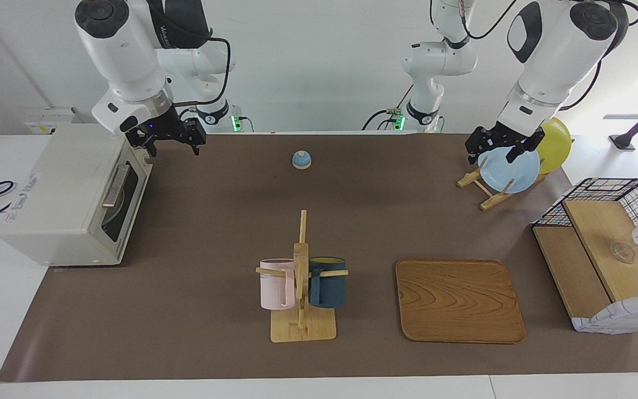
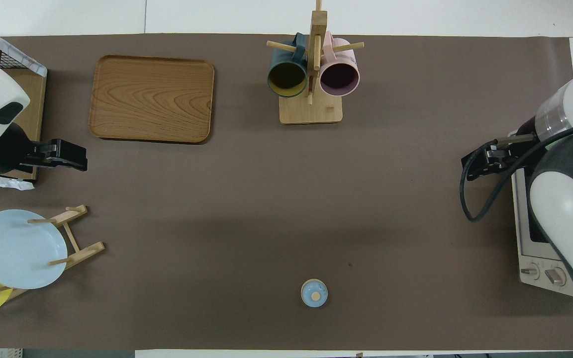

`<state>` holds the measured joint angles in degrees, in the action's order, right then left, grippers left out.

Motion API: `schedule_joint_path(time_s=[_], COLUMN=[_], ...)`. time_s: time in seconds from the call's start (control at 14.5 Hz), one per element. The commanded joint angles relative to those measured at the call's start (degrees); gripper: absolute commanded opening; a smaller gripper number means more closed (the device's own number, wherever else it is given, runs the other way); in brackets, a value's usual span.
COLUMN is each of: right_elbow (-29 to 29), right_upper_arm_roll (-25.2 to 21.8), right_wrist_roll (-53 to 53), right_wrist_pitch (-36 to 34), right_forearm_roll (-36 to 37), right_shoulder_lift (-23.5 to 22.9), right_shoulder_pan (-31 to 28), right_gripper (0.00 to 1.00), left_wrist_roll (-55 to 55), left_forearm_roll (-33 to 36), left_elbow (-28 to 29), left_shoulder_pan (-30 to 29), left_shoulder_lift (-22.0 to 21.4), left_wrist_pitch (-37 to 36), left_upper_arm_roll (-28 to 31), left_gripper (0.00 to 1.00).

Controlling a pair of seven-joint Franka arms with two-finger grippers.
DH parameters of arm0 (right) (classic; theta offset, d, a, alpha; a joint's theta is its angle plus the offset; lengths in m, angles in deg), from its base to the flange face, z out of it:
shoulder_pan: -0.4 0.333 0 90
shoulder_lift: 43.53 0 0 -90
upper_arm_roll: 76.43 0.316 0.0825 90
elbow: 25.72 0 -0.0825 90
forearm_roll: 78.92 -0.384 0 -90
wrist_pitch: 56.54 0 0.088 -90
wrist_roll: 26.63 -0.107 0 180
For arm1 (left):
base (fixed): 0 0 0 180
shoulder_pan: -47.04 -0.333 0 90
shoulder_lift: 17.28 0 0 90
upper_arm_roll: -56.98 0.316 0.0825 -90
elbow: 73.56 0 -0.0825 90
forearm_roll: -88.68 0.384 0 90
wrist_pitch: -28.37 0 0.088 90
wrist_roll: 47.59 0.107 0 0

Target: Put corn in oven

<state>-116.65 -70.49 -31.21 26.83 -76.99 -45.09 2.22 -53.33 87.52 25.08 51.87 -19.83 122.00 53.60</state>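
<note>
The corn shows in neither view. The off-white oven point(image 1: 64, 188) stands at the right arm's end of the table with its dark glass door point(image 1: 126, 206) shut; only its control end point(image 2: 540, 271) shows in the overhead view, under the right arm. My right gripper point(image 1: 173, 145) hangs open and empty near the oven, and it also shows in the overhead view point(image 2: 480, 164). My left gripper point(image 1: 490, 152) hangs open and empty near the plate rack point(image 1: 485, 191); in the overhead view the left gripper point(image 2: 70, 155) shows beside the basket box.
A light blue plate point(image 1: 510, 172) and a yellow plate point(image 1: 557, 141) stand in the rack. A wire-and-wood basket box point(image 1: 601, 260) is at the left arm's end. A wooden tray point(image 1: 457, 299), a mug tree point(image 1: 301, 277) with two mugs and a small blue knobbed lid point(image 1: 301, 159) sit mid-table.
</note>
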Motion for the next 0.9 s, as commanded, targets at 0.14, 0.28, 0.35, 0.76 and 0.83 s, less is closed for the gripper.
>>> schedule_joint_path(time_s=[0.14, 0.28, 0.35, 0.76, 0.83], right_elbow=[1.63, 1.63, 1.63, 1.28, 1.28], right_upper_arm_roll=[-0.49, -0.4, -0.4, -0.57, -0.57], right_wrist_roll=[1.06, 1.06, 1.06, 1.15, 1.24], right_wrist_pitch=[-0.49, -0.48, -0.48, -0.31, -0.31], right_forearm_roll=[0.27, 0.1, 0.1, -2.45, -2.36], right_shoulder_lift=[-0.9, -0.81, -0.81, -0.46, -0.46], right_shoulder_pan=[0.11, 0.2, 0.11, -2.17, -2.18], right_gripper=[1.0, 1.0, 1.0, 1.0, 1.0], left_wrist_roll=[0.12, 0.12, 0.12, 0.12, 0.12], left_forearm_roll=[0.98, 0.98, 0.98, 0.98, 0.98], left_elbow=[0.49, 0.49, 0.49, 0.49, 0.49], left_shoulder_pan=[-0.35, -0.35, -0.35, -0.35, -0.35], left_shoulder_lift=[-1.05, -1.14, -1.14, -1.14, -1.14], left_wrist_pitch=[-0.91, -0.91, -0.91, -0.91, -0.91], left_upper_arm_roll=[-0.14, -0.23, -0.14, -0.14, -0.14], left_gripper=[1.0, 1.0, 1.0, 1.0, 1.0])
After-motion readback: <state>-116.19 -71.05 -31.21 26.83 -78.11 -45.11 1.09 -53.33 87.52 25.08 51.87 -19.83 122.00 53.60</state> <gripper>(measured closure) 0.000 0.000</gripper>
